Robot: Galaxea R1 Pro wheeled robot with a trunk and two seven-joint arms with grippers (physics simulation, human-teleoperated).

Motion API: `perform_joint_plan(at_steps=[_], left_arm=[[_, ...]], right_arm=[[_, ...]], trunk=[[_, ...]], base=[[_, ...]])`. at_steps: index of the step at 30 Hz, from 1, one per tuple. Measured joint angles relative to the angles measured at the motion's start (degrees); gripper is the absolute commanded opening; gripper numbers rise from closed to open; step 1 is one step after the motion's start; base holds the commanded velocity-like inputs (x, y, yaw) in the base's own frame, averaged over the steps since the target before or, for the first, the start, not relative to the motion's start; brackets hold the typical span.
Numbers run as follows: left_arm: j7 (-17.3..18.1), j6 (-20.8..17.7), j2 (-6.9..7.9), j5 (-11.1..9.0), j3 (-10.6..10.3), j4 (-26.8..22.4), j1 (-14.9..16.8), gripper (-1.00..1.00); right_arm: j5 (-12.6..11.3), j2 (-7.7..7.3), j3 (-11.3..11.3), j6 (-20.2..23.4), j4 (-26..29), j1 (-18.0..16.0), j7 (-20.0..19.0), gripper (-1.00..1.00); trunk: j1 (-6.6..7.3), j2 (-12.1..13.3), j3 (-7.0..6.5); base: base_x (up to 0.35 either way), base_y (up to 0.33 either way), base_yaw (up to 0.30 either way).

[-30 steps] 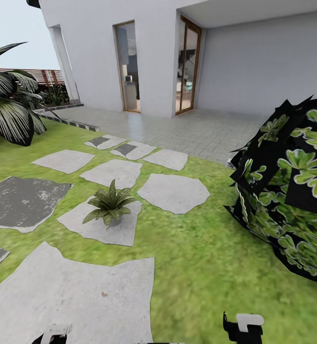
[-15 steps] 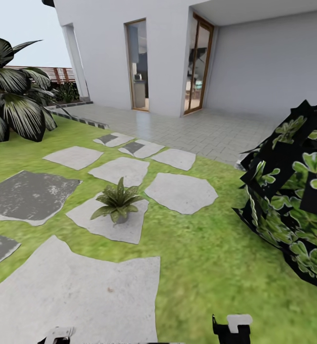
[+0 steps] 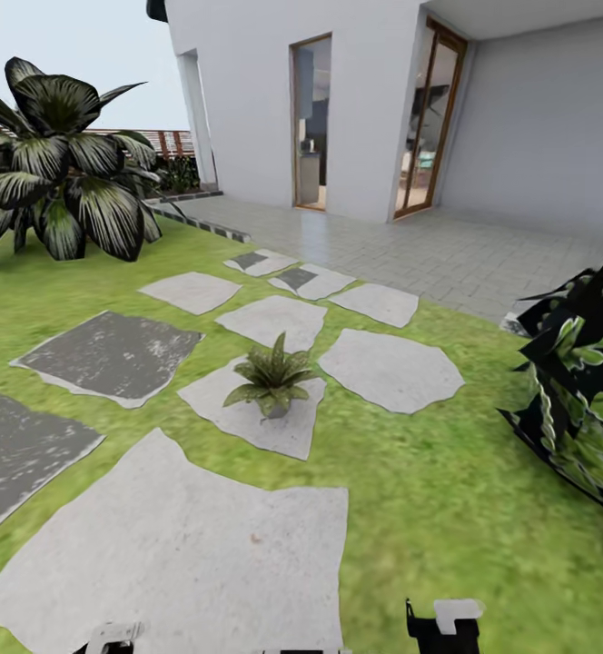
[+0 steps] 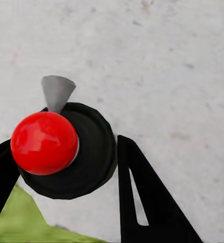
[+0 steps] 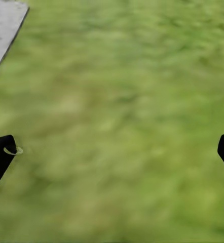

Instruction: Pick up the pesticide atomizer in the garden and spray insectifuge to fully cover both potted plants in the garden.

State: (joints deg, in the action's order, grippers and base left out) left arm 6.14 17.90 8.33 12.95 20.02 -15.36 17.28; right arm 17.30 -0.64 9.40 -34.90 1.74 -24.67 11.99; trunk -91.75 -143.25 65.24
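The small dark pesticide bottle with the round red top (image 4: 43, 143) sits between the two black fingers (image 4: 142, 197) of the left gripper (image 4: 61, 172), seen from above in the left wrist view. The fingers press against its dark body on both sides, so this gripper is closed around the bottle. Under it lies a pale grey stone surface (image 4: 157, 61), and a corner of green grass (image 4: 21, 223) shows near one finger.

In the head view, one small potted plant with pointed olive-green speckled leaves (image 3: 272, 377) stands upright in a tiny dark pot on a flat light grey stepping stone (image 3: 283, 431), in the middle of the green lawn (image 3: 447, 490). Other flat grey stepping stones (image 3: 388, 368) lie around it, some pale and some darker (image 3: 111, 354). A large pale stone slab (image 3: 183, 554) is nearest to the robot.

The right gripper (image 5: 112, 152) hangs above blurred grass in the right wrist view; its two black fingertips (image 5: 0, 157) stand far apart at the edges of the picture, so it is wide open with nothing between them. In the head view its white and black part (image 3: 447, 622) shows at the lower edge.

A big agave with dark white-striped leaves (image 3: 61, 173) grows at the left, well apart from the potted plant. A dark leafy bush (image 3: 583, 400) stands at the right. Behind are a white house wall with glass doors in wooden frames (image 3: 312, 123), a grey paved terrace (image 3: 447, 250) and a brown slatted fence (image 3: 170, 141).
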Motion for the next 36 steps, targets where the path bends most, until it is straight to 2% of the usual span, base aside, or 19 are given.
perform_joint_plan(at_steps=[1, 2, 3, 18, 32, 36], left_arm=[[0.0, 0.0, 0.02, -0.4, 0.4, 0.0, 0.0, -1.0], [0.0, 0.0, 0.11, -2.1, 1.1, 0.0, 0.0, -1.0], [0.0, 0.0, 0.08, -2.3, 1.1, 0.0, 0.0, -1.0], [0.0, 0.0, 0.22, -2.3, 1.4, 0.0, 0.0, -1.0], [0.3, -0.1, 0.0, -1.9, 1.0, -0.1, 0.0, -1.0], [0.5, 0.0, 0.03, -2.4, 1.2, -0.1, 0.0, -1.0]], right_arm=[[0.0, -0.03, 0.0, 0.0, 0.0, 0.0, 0.0, 1.0], [0.0, -0.05, 0.0, 0.0, 0.0, 0.1, 0.0, 1.0], [0.0, -0.05, 0.0, 0.0, 0.0, 0.1, 0.0, 1.0], [0.0, 0.2, -0.1, 0.0, 0.0, 0.2, 0.0, 1.0], [0.1, 0.21, -0.1, 0.0, 0.0, 0.2, 0.0, 1.0], [0.1, 0.21, -0.1, 0.0, 0.0, 0.2, 0.0, 1.0]], trunk=[[0.0, 0.0, 0.03], [-0.01, 0.0, 0.07], [-0.01, 0.0, 0.11], [-0.01, 0.0, 0.6], [0.01, 0.0, 0.67], [0.01, 0.0, 0.67]], base=[[-0.133, 0.304, 0.268], [-0.135, 0.304, 0.268], [-0.136, 0.304, 0.268], [-0.167, 0.25, 0.272], [-0.019, 0.018, 0.279], [0.0, 0.0, 0.279]])
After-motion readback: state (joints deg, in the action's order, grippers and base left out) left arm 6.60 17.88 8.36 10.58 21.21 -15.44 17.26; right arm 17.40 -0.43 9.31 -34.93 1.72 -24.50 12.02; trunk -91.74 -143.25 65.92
